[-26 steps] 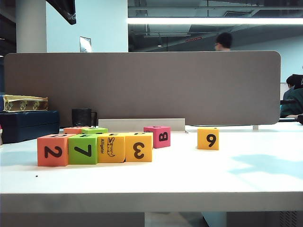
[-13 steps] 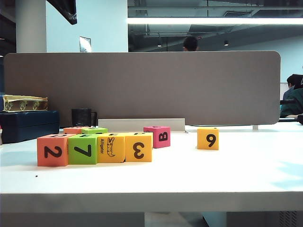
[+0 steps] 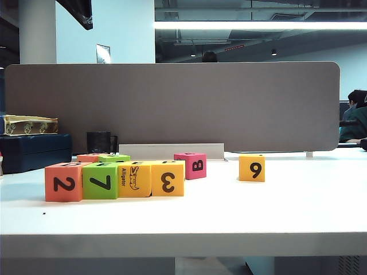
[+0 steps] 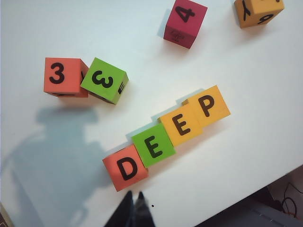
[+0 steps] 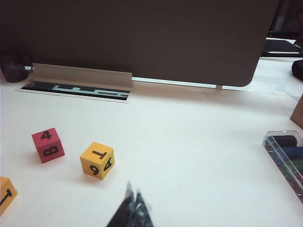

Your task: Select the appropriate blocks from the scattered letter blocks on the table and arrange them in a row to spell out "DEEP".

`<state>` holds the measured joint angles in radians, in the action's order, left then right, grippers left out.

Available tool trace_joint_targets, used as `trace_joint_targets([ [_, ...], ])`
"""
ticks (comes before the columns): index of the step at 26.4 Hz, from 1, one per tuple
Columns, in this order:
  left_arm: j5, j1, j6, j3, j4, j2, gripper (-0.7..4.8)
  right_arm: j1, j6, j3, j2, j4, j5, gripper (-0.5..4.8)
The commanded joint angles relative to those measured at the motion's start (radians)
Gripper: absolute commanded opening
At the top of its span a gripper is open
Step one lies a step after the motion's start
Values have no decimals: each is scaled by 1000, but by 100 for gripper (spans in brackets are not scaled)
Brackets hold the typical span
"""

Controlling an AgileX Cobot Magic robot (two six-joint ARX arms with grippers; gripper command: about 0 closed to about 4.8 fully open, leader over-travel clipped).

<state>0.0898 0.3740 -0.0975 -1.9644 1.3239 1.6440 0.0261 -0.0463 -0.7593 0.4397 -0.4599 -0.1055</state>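
Four blocks stand touching in one row near the front edge of the table (image 3: pixel 241 223): salmon-orange block (image 4: pixel 125 168) showing D on top, lime-green block (image 4: pixel 153 144) showing E, yellow-orange block (image 4: pixel 180 125) showing E, and a second yellow-orange block (image 4: pixel 206 106) showing P. From the exterior view their front faces read 2, 7, an alligator drawing and 3.

Pink-red cube (image 3: pixel 191 165) marked B and yellow-orange cube (image 3: pixel 252 168) marked 9 sit apart, further back.

A clear tray (image 5: pixel 285 158) at the table's edge holds dark items, possibly rolls; detail is poor.

Left gripper (image 4: pixel 133 213) hangs above the table just off the D block, fingers pressed together, holding nothing. Right gripper (image 5: pixel 133 210) likewise pressed together, empty, well away from the 9 cube.
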Motion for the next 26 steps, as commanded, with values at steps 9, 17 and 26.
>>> trace_joint_targets([
  [9,0,-1,0,-1,-19,-4,-5,-7,50,269,-226,52,77,-5],
  [17,0,-1,0,-1,-48,-4,-5,-9,73,459,-349,181,88,-5],
  [26,1,-1,0,-1,-55,-4,-5,-9,72,487,-363,179,89,-5],
])
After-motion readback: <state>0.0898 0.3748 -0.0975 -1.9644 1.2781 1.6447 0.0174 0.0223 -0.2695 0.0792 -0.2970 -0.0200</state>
